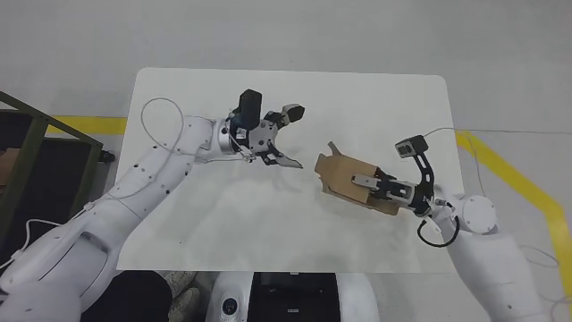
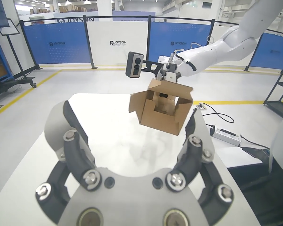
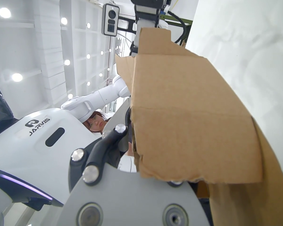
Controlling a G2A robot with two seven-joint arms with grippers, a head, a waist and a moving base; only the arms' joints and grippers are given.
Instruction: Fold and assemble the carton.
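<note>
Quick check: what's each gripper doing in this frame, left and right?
Left gripper: open, holding nothing.
Right gripper: closed on the carton.

Plain brown carton (image 1: 344, 177), white table (image 1: 375, 98)

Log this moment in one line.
right claw: shut on carton | left claw: open, empty, apart | carton: above table, flaps open
</note>
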